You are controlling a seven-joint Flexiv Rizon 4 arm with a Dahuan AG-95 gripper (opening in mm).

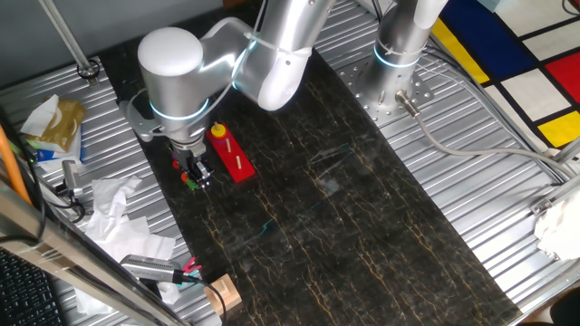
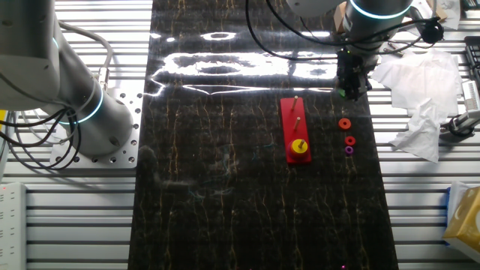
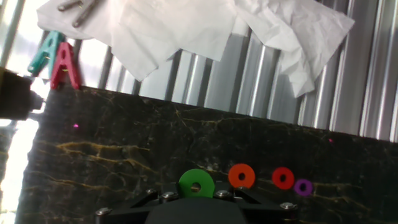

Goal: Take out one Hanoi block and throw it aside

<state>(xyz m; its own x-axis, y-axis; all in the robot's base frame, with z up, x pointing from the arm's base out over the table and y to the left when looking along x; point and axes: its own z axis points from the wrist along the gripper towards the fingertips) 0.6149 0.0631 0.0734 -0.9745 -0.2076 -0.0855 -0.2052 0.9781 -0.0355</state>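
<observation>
The gripper (image 3: 196, 198) clenches the green ring (image 3: 196, 183) near the tabletop (image 2: 225, 187) edge — off its pegs. Loose rings (image 3: 241, 176) lie beside — likely its drop spot.

The peg base (image 2: 297, 130) lies on the tabletop (image 2: 225, 187), one disc (image 2: 300, 145) seated on its near peg. Beside the base, three loose rings (image 2: 349, 139) sit in a row on the mat. The tool (image 2: 351, 88) hangs past that row's far end, the Hanoi block (image 3: 196, 184) at its tips. Crumpled paper (image 2: 420, 97) lies off the mat's edge.
</observation>
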